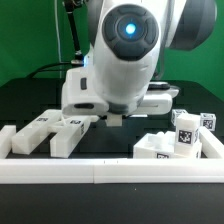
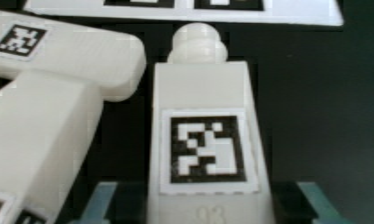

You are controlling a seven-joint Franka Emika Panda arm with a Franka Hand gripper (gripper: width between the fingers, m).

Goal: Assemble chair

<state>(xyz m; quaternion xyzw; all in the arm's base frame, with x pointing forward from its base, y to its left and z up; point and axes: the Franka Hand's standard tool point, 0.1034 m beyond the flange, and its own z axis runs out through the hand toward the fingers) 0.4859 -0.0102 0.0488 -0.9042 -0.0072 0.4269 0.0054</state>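
Observation:
In the wrist view a long white chair bar with a black-and-white tag and a rounded peg at its far end is held just above the black table. My gripper is closed on the bar's near end. Its fingers stand on either side of the bar. Two more white chair pieces lie close beside the bar. In the exterior view my gripper is low over the table, next to tagged white pieces.
The marker board lies just beyond the bar's peg. More tagged white pieces stand at the exterior view's right. A long low white border rail runs along the front. The arm's body hides the middle of the table.

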